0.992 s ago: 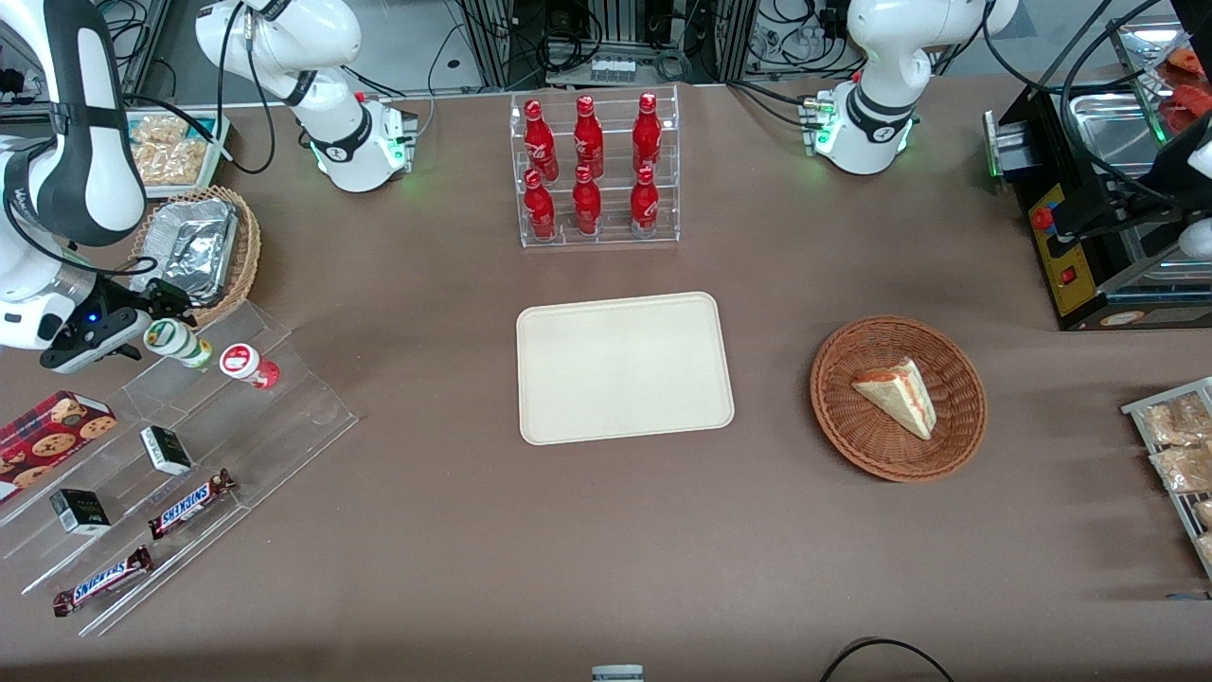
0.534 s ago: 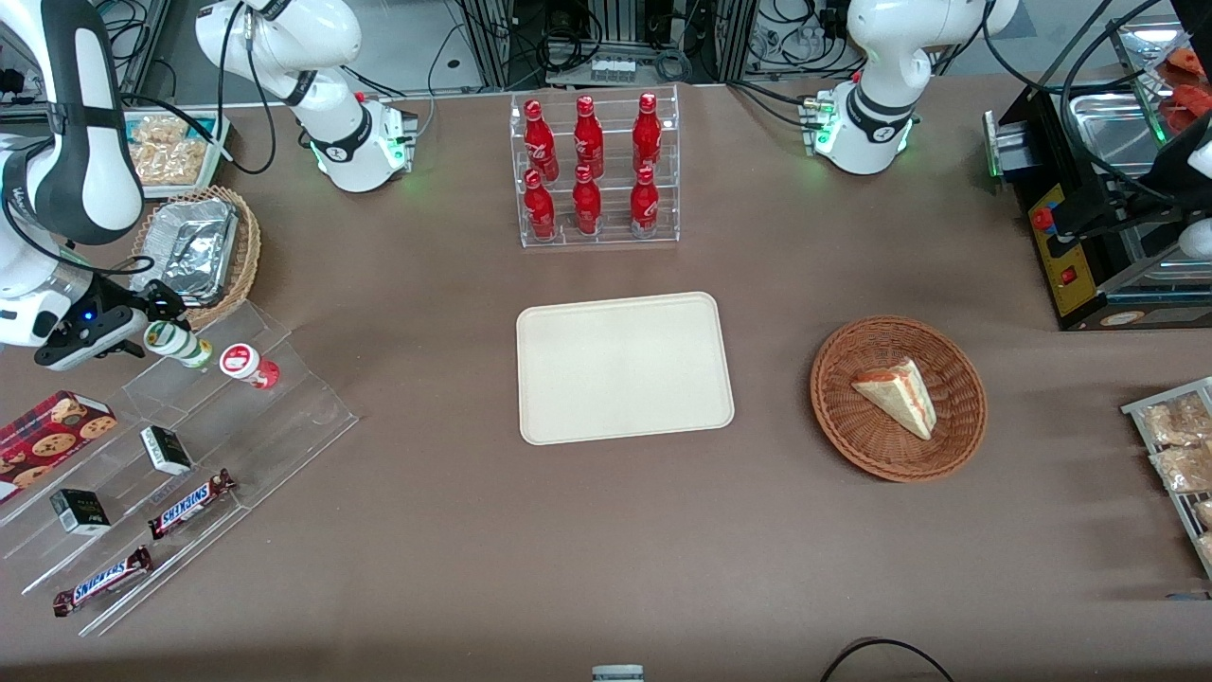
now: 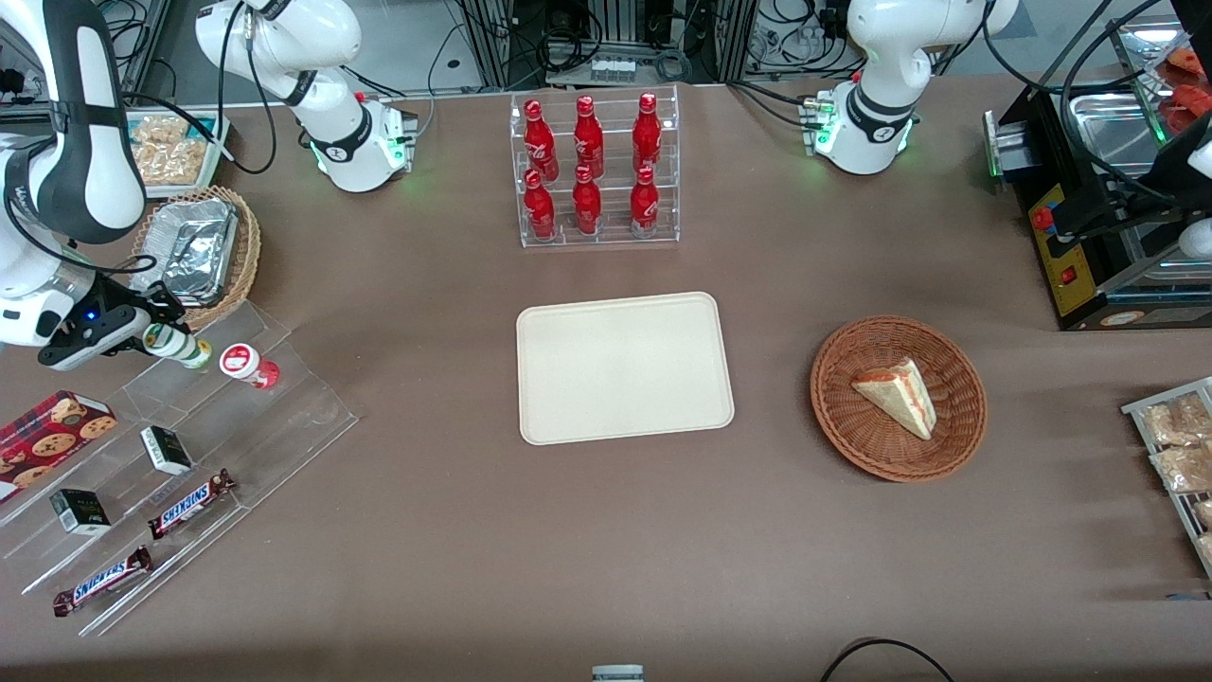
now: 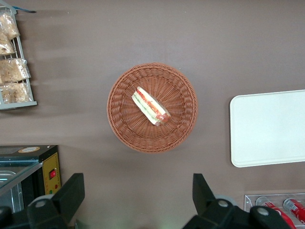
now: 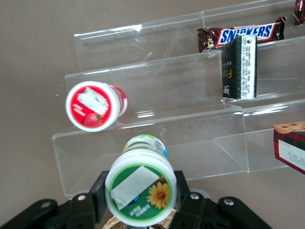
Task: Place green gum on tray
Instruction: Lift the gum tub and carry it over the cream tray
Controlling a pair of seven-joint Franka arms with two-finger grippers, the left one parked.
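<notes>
The gripper (image 3: 156,327) sits at the left edge of the front view, over the top step of a clear acrylic stepped display (image 3: 204,445). Its fingers (image 5: 97,191) are pinched on the green gum (image 3: 176,347) just under the lid; the bottle leans at a tilt, and whether its base touches the step is hard to tell. Just beside it stands one red-lidded bottle (image 3: 248,366), slightly nearer the front camera and apart from the green one.

The lower steps hold two Snickers bars (image 3: 190,503) and two small dark boxes (image 3: 166,449); the top step also holds one cookie box (image 3: 49,431), which is cut off by the frame edge. Farther from the front camera than the gripper, a wicker basket holding a foil container (image 3: 194,248) lies partly hidden under the arm.

The tray (image 3: 623,367) lies at frame centre, well apart from the gum. Above it in the frame is a clear rack with six red bottles (image 3: 592,169). At centre right, a round wicker basket (image 3: 898,398) holds one sandwich wedge (image 3: 895,394).
</notes>
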